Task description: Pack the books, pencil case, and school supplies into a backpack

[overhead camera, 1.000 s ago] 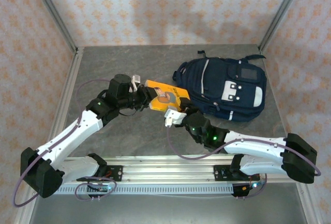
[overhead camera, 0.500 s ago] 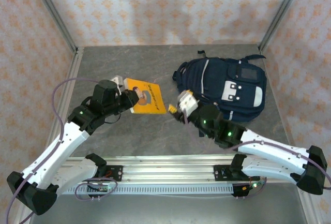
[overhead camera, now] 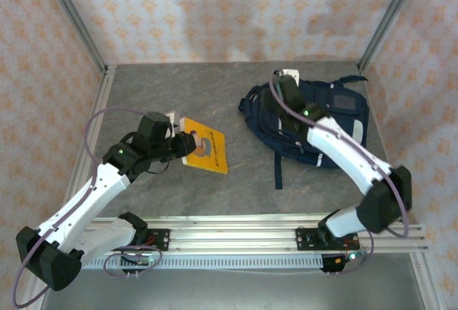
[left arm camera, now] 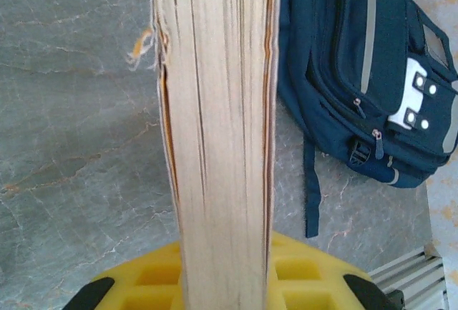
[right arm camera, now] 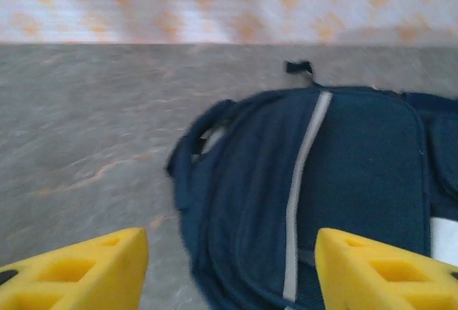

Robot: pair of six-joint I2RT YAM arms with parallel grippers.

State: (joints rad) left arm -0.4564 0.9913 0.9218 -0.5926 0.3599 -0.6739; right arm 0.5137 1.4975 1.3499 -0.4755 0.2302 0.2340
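**Above the backpack [overhead camera: 325,120]: right pincer [right arm camera: 230,260] spread, orange-yellow book [overhead camera: 206,151] held off aside**

The left pincer [overhead camera: 180,144] pinches the book by one short edge, pages facing its wrist. We judge it waits aside because the backpack, ahead and right of this pincer, looks zipped shut. Just below and ahead of the right pincer lies the bag's top end; the fingers [right arm camera: 79,267] stand wide, nothing between them, presumably to work an opening. The left arm [overhead camera: 107,181] bends at the elbow, forearm pointing inward; the right arm [overhead camera: 343,156] stretches far forward, wrist tipped down.
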